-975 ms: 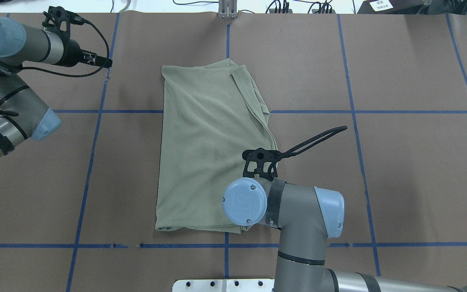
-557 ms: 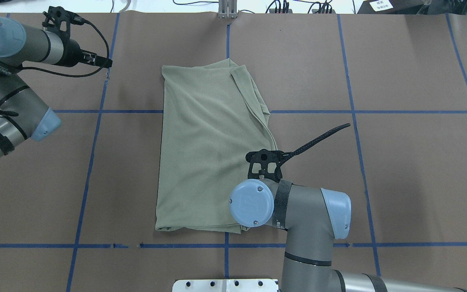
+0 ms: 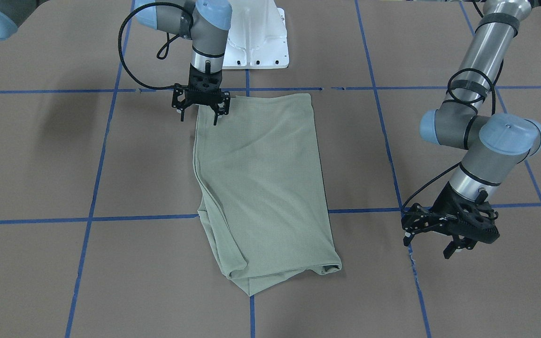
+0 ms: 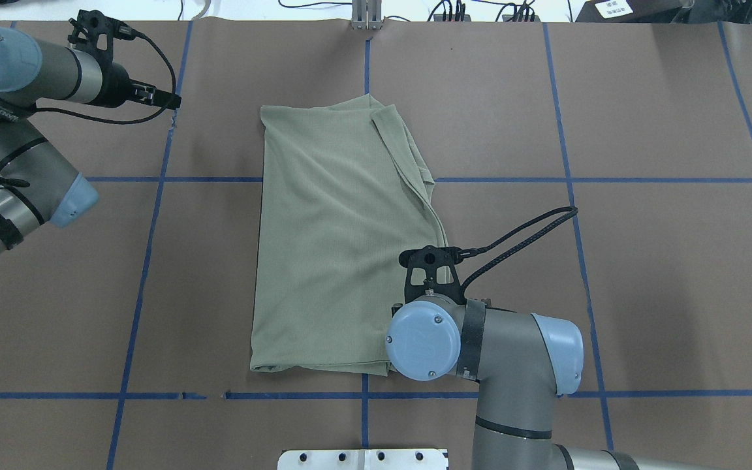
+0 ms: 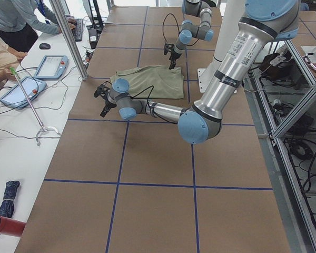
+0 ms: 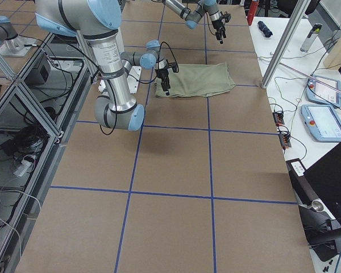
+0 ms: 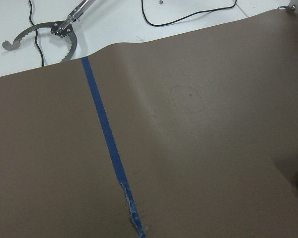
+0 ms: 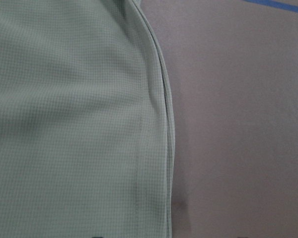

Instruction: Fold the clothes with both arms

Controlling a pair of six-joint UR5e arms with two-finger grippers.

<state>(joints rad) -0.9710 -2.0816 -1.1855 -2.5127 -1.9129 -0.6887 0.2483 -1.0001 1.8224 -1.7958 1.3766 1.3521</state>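
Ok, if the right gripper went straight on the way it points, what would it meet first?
Most likely the green shirt: the right gripper points down at a slant over its side edge by the robot-side corner, fingers open, one over cloth, one over the brown table cover. Its height is unclear.

The sage-green folded knit shirt [image 4: 337, 241] was soft, matt cloth with a fine grid-like weave and stitched hems. The brown paper-covered tabletop [image 4: 663, 274] looked matt and smooth, faintly rippled at its far edge. Its blue tape lines [image 4: 563, 130] were matt, one frayed and torn. The silver-grey right arm [image 4: 513, 365] had satin metal tubes, smooth light-blue plastic caps and a braided black cable [image 4: 562, 212]. Its black end effector [image 3: 198, 117] looked like matt plastic.
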